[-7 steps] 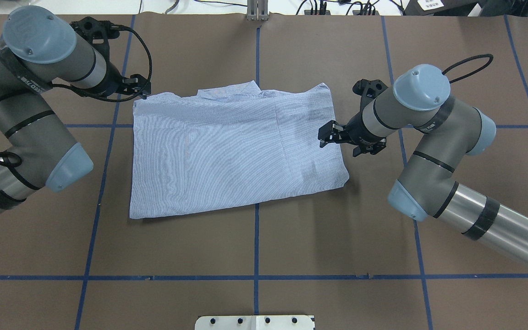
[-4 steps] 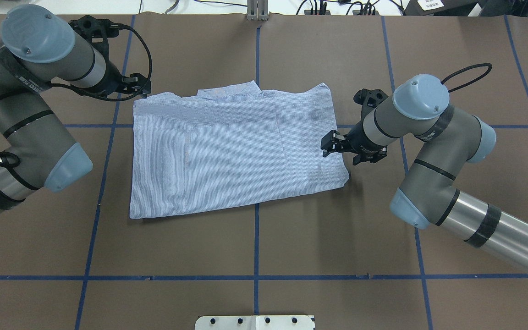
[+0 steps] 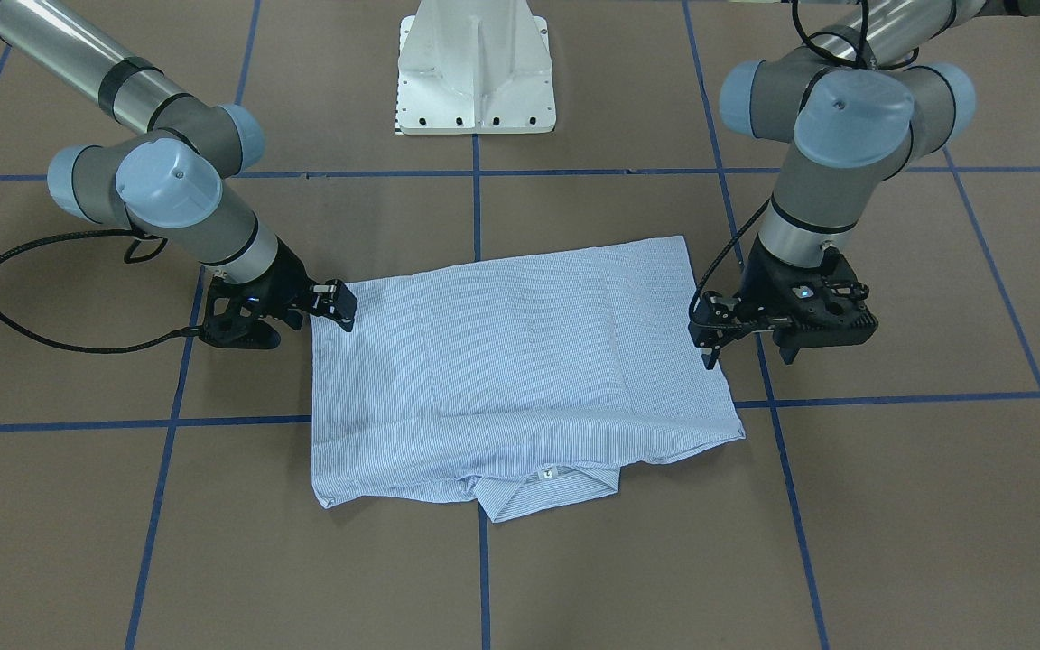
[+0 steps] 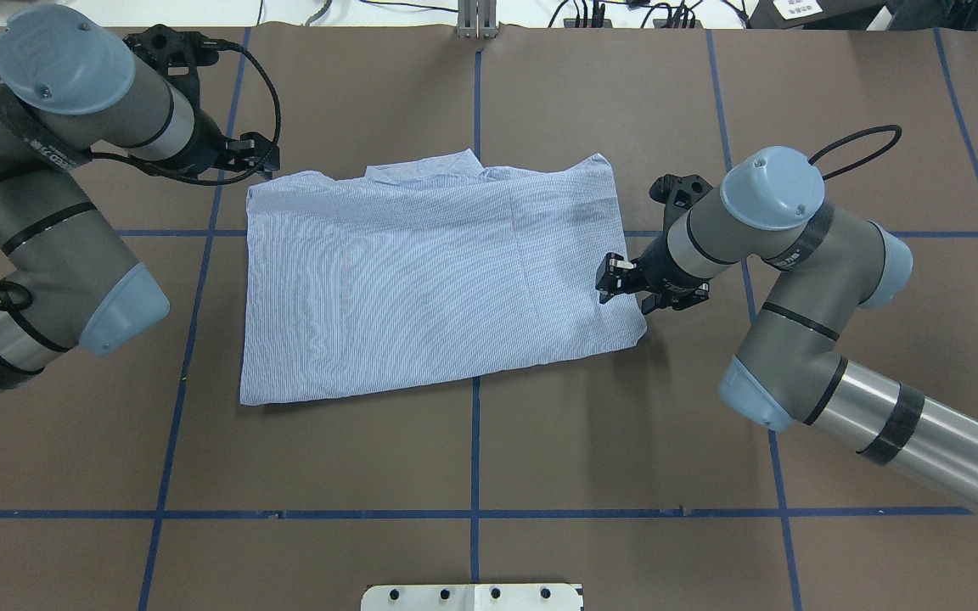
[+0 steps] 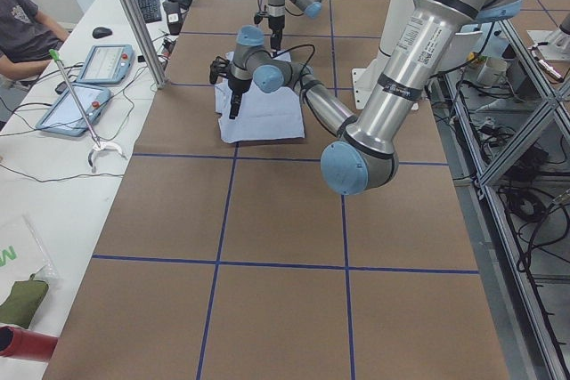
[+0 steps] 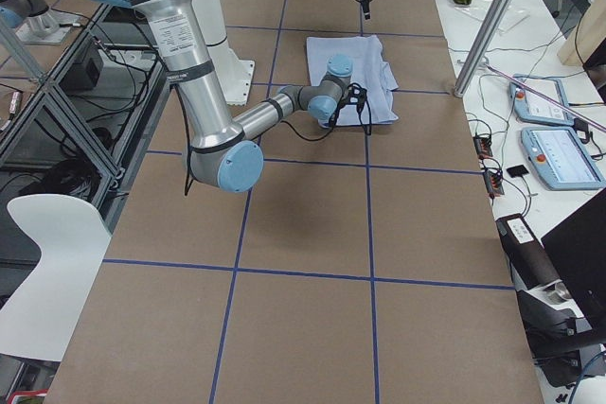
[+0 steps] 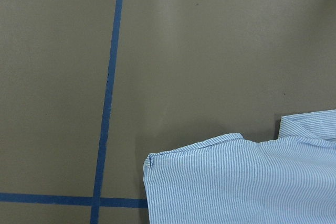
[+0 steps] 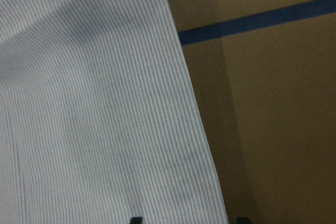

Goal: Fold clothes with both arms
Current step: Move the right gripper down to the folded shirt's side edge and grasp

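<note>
Now the shirt [image 4: 421, 280] lies flat near the middle of the table [image 4: 625, 441], folded into a rough rectangle. Its collar [image 3: 543, 492] sticks out at the edge far from the robot, and a small white label [image 3: 548, 471] shows there in the front-facing view.

The left gripper [image 4: 261, 159] hangs over bare table just off the shirt's far corner on the robot's left. Its jaws look parted in the front-facing view and grasp nothing. The left wrist view shows that corner of cloth, with a small curl at its tip, beside a blue tape line [image 7: 107, 93].

The right gripper [image 4: 612, 280] sits low at the shirt's right edge, toward the near corner. Its jaws are spread: in the right wrist view one fingertip [image 8: 135, 219] is over the cloth and the other over the table, with the edge between them. Whether they touch the cloth I cannot tell.

The white base [image 3: 477, 68] stands behind the shirt in the front-facing view.
</note>
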You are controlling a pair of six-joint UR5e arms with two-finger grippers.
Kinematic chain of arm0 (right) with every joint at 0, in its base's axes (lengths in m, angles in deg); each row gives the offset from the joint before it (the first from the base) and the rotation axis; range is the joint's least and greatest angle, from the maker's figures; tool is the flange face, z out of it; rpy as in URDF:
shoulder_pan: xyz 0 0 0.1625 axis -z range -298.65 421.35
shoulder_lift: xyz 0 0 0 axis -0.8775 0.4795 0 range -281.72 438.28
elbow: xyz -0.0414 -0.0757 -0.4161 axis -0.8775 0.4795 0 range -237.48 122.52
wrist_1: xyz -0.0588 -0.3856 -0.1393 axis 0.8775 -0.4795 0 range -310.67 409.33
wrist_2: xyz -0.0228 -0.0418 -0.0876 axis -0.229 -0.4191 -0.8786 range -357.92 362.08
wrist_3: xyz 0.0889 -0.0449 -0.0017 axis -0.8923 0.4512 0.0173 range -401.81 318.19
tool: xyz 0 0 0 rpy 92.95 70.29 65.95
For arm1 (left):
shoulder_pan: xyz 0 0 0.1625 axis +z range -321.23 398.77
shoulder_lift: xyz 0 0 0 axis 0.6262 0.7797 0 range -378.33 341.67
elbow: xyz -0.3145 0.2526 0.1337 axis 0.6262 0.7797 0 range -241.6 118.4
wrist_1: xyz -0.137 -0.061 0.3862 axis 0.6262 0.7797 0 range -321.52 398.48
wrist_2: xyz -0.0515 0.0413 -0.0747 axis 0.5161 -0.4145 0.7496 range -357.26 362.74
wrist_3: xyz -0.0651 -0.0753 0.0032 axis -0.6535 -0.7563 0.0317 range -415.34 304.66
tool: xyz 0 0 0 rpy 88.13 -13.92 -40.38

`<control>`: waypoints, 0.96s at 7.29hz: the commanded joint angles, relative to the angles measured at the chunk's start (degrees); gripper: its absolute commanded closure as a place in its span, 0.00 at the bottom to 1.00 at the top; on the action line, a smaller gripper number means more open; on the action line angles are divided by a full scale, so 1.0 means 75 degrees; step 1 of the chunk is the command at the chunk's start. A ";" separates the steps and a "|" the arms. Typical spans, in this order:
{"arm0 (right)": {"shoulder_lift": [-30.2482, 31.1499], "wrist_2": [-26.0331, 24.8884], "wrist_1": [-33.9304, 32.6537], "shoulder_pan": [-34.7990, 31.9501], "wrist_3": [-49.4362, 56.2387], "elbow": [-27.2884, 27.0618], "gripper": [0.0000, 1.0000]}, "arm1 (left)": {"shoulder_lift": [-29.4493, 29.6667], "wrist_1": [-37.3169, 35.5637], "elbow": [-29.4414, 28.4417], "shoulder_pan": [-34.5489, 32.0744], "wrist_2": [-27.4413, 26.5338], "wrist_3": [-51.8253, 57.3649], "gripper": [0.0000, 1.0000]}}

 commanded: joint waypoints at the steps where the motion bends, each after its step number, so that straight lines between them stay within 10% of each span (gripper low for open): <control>1: 0.0000 0.0010 0.0009 0.0029 0.0000 0.0003 0.67 | -0.0035 0.0007 0.0006 -0.0037 -0.0012 -0.0003 0.00; 4: 0.0058 0.0022 0.0032 0.0018 0.0000 -0.0102 0.98 | -0.0035 0.0007 0.0006 -0.0049 -0.0012 -0.0003 0.00; 5: 0.0175 0.0045 0.0009 0.0018 0.0000 -0.0300 0.83 | -0.0035 0.0007 -0.0006 -0.0060 -0.0012 -0.0003 0.00; 7: 0.0316 0.0233 0.0020 0.0018 0.0000 -0.0349 0.83 | -0.0024 -0.0004 0.0006 -0.0060 -0.0012 -0.0003 0.00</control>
